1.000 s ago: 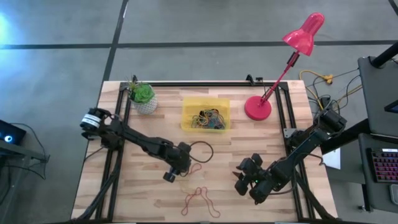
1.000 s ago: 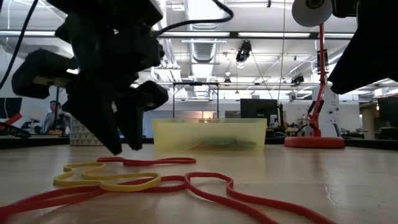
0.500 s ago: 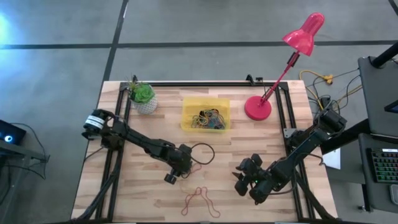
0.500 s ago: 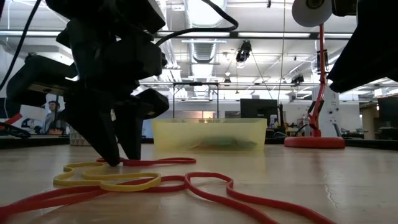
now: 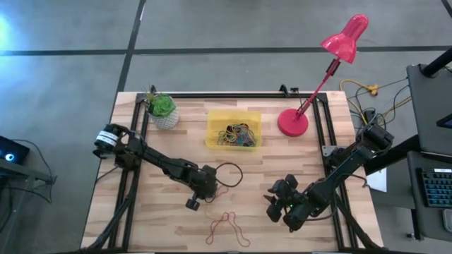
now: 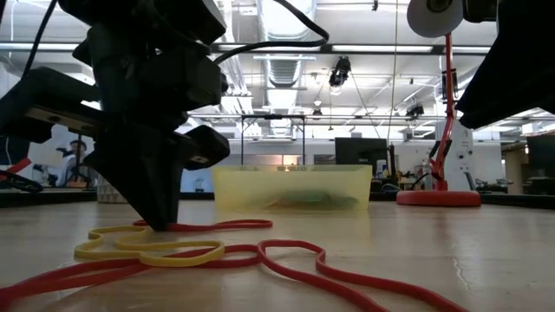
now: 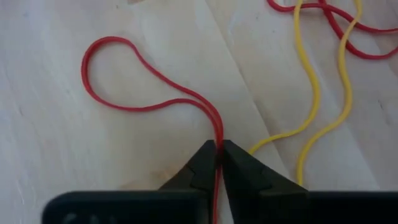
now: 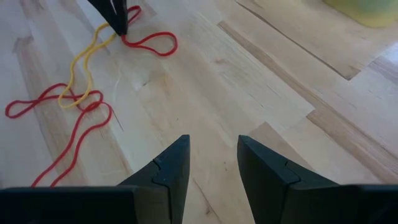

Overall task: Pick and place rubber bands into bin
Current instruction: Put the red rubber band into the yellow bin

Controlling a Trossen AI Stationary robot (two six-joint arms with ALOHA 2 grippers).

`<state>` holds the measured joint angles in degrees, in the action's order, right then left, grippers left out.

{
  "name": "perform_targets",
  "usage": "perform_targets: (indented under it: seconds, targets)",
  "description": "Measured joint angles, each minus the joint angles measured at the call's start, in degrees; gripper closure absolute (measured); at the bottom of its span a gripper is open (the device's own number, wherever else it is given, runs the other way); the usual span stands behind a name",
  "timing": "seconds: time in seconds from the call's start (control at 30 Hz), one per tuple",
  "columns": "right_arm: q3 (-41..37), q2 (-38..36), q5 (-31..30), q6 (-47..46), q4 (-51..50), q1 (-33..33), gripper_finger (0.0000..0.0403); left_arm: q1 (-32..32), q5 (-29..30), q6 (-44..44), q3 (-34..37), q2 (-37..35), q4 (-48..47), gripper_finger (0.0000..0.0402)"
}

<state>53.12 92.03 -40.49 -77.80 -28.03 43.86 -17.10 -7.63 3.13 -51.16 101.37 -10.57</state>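
The left hand (image 7: 219, 155) is down at the wooden tabletop (image 5: 282, 159), slightly left of its middle, with its two dark fingers (image 7: 199, 165) pressed together and pinching a red rubber band (image 7: 134, 84) between their tips. In the left wrist view the pinched band runs out from the fingertips and opens into a loop lying flat on the wood. A yellow rubber band (image 7: 317, 93) lies just beside it, its two strands trailing away across the boards, and a second red band (image 7: 336, 28) crosses over the yellow one farther out.

From table height, the left hand (image 6: 160, 217) stands nearly upright with its tips touching the surface, right at the yellow band (image 6: 147, 251) and the red loops (image 6: 303, 264) spread in front.

The bin (image 5: 215, 123), a shallow yellow tray, sits toward the far edge of the tabletop, well apart from the left hand. A tangle of coloured rubber bands (image 5: 236, 134) lies inside it. A small plant in a white pot (image 5: 163, 111) stands to its left and a red desk lamp (image 5: 293, 121) to its right.

The right hand (image 8: 211, 165) hovers above bare wood near the front right of the tabletop, its fingers apart and holding nothing.
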Motion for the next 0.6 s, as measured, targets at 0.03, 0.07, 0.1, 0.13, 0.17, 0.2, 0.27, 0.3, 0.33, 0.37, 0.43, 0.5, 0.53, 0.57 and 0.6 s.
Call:
perform_targets:
  seconds: [0.03, 0.07, 0.1, 0.13, 0.17, 0.2, 0.27, 0.3, 0.33, 0.37, 0.43, 0.5, 0.53, 0.57, 0.6]
  targets:
    - [0.0, 0.0, 0.0, -0.02, 0.0, 0.0, 0.028, 0.01, -0.05, -0.04, 0.18, 0.01, -0.02, 0.0395]
    - [0.0, 0.0, 0.0, -0.04, 0.0, 0.0, 0.028, 0.03, -0.1, -0.21, 0.37, 0.01, 0.08, 0.0397]
    - [0.0, 0.0, 0.0, -0.04, 0.0, 0.0, 0.028, 0.04, -0.04, -0.76, 0.59, 0.01, 0.2, 0.0397]
    - [0.0, 0.0, 0.0, -0.04, 0.02, 0.0, 0.028, 0.15, 0.01, -1.32, 0.74, 0.03, 0.31, 0.0397]
    - [0.0, -0.02, -0.02, -0.06, 0.02, 0.0, 0.028, 0.16, 0.04, -2.04, 0.81, 0.04, 0.33, 0.0398]
    - [0.0, 0.0, -0.01, -0.07, 0.02, 0.0, 0.028, 0.17, 0.07, -2.71, 0.81, 0.06, 0.35, 0.04]
    - [0.0, 0.0, -0.02, -0.08, 0.04, 0.0, 0.028, 0.22, 0.1, -2.93, 0.63, -0.05, 0.42, 0.0401]
    - [0.0, 0.0, -0.02, -0.11, 0.07, 0.0, 0.028, 0.22, 0.16, -2.97, 0.41, -0.21, 0.55, 0.0401]
    - [0.0, 0.0, -0.02, -0.14, 0.13, 0.0, 0.028, 0.22, 0.25, -3.03, 0.2, -0.41, 0.67, 0.0401]
    - [0.0, 0.0, -0.02, -0.2, 0.16, 0.0, 0.028, 0.24, 0.33, -3.03, -0.21, -0.62, 0.72, 0.0401]
    - [0.0, 0.0, -0.02, -0.22, 0.24, 0.0, 0.028, 0.24, 0.79, -2.99, -0.57, -1.12, 1.07, 0.0401]
    - [0.0, 0.0, -0.02, -0.22, 0.51, 0.0, 0.028, 0.37, 2.29, -2.86, -1.31, -1.56, 1.78, 0.0401]
    - [0.0, 0.0, -0.02, -0.22, 0.51, 0.0, 0.028, 0.53, 2.43, -2.85, -1.67, -1.96, 1.93, 0.0401]
    - [0.0, 0.0, -0.02, -0.24, 0.6, 0.0, 0.028, 0.61, 2.83, -2.85, -1.99, -2.55, 1.88, 0.0401]
    - [0.0, 0.0, -0.02, -0.23, 0.65, 0.0, 0.028, 0.66, 3.0, -2.81, -2.25, -3.01, 2.01, 0.0401]
